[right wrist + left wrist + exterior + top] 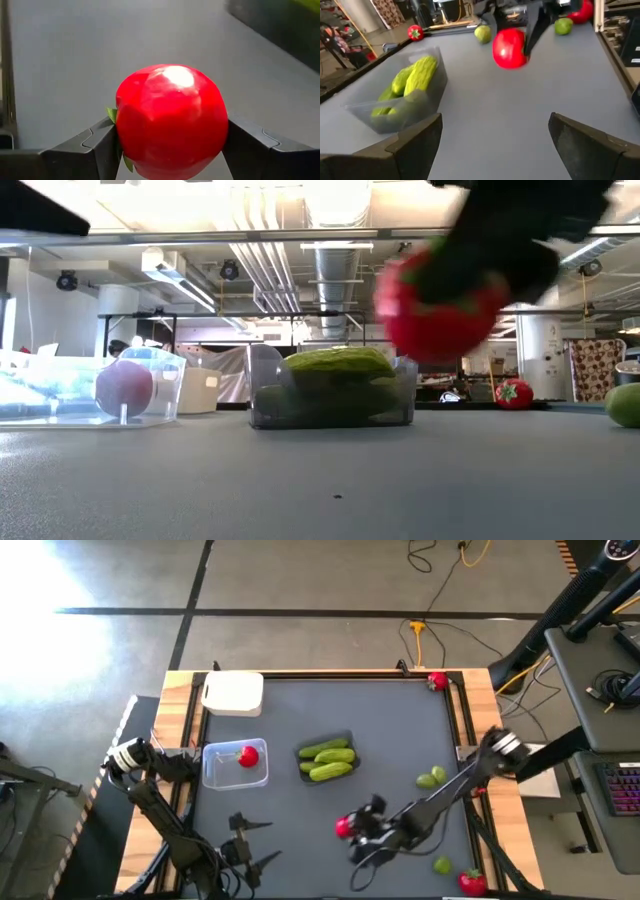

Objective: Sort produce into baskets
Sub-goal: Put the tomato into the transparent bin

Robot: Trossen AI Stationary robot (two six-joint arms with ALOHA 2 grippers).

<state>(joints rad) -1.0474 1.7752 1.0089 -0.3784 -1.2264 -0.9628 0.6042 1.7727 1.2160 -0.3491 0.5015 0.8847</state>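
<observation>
My right gripper (pixel 352 831) is shut on a red fruit (pixel 172 122) with a green top, above the table's near middle; the low view shows the fruit (pixel 440 305) in the air. My left gripper (pixel 252 843) stands open over the near left of the table with nothing between its fingers (pixel 415 140). The clear basket (pixel 222 776) at the left holds one red fruit (pixel 248 756). The dark basket (pixel 304 768) in the middle holds green cucumbers (pixel 328 758). The white basket (pixel 233 693) stands at the far left. My right gripper pinches the red fruit by two opposite sides (pixel 125 135) between its two fingers (pixel 95 150). The fingers come from the table's right, slanting down. The fruit is lifted clear of the table, and a green leaf (pixel 112 114) shows beside one finger.
Loose on the table's right part lie three limes (pixel 430 778) (pixel 442 864), a red fruit (pixel 472 883) at the near right corner and another (pixel 437 681) at the far right corner. Bare grey table lies between the baskets and the near edge.
</observation>
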